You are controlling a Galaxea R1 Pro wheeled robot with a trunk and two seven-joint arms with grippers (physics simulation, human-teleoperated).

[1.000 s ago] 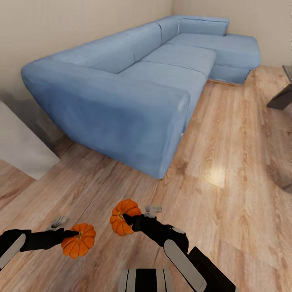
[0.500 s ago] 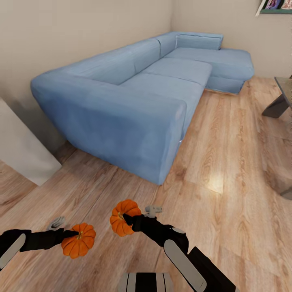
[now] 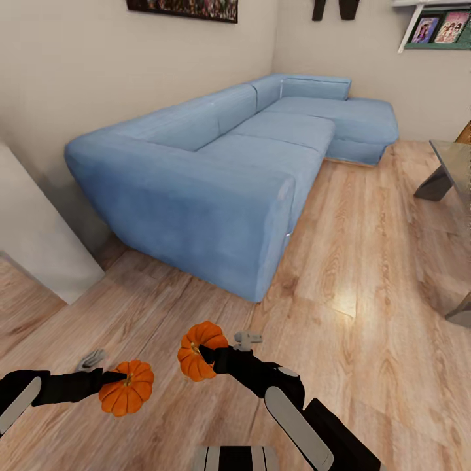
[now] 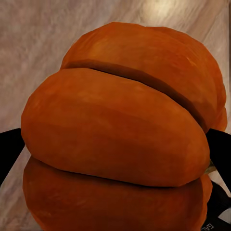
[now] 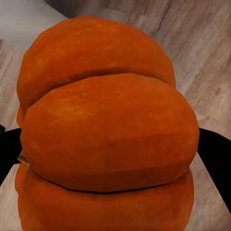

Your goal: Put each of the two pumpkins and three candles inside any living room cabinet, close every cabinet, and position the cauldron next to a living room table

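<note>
I carry both orange ribbed pumpkins above the wood floor. My left gripper (image 3: pixel 121 378) is shut on one pumpkin (image 3: pixel 127 388) at the lower left of the head view. My right gripper (image 3: pixel 204 356) is shut on the other pumpkin (image 3: pixel 199 350) near the bottom centre. In the left wrist view a pumpkin (image 4: pixel 120 134) bulges between two black fingers (image 4: pixel 9 154). The right wrist view shows its pumpkin (image 5: pixel 106 130) likewise clamped between black fingers (image 5: pixel 216 159). A corner of the grey table (image 3: pixel 454 160) shows at the right edge. The candles, cabinet and cauldron are out of view.
A long blue L-shaped sofa (image 3: pixel 216 163) runs along the left wall into the far corner. A pale wall block (image 3: pixel 33 235) juts out at the left. Bare wood floor (image 3: pixel 366 281) stretches between sofa and table. A shelf with pictures (image 3: pixel 435 29) hangs top right.
The head camera has tilted upward, so sofa and floor sit lower in the picture and wall pictures and the shelf come into view. Both grippers still hold their pumpkins in the same place.
</note>
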